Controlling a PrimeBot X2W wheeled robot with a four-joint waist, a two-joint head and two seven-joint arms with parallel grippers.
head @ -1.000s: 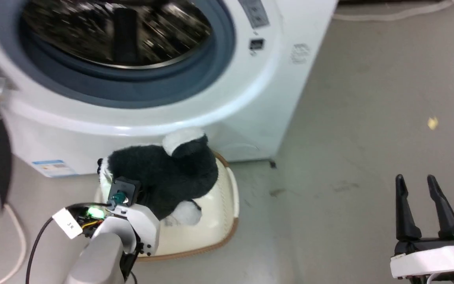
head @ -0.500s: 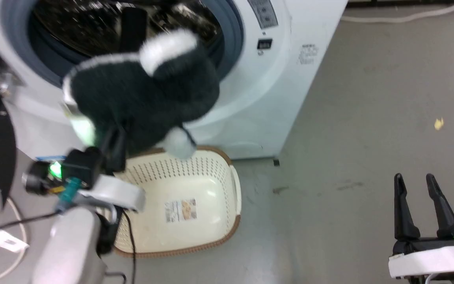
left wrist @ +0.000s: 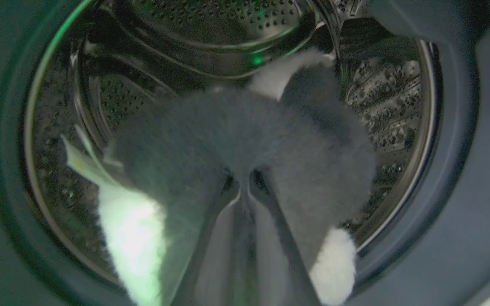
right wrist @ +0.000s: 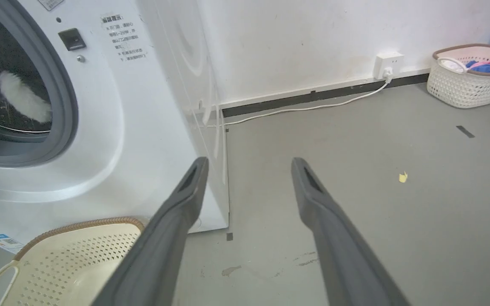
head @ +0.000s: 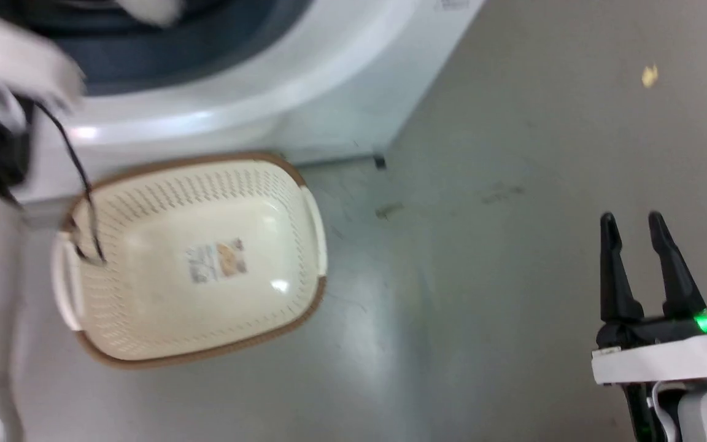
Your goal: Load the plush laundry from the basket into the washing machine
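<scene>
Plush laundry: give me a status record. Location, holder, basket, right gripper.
plush laundry: at the washing machine opening, steel drum behind it
left gripper: shut on the plush laundry
basket: empty, label on its bottom showing, on the floor before the machine
right gripper: open, holding nothing, over the floor
release: not yet done

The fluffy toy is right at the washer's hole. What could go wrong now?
1. The left hand is shut on the plush laundry, and its lower white paw overlaps the grey rubber ring. If it lets go too early, the toy might catch there or tumble out.
2. A black cable from the left arm dangles over the basket rim and might snag it when the arm pulls back.
</scene>
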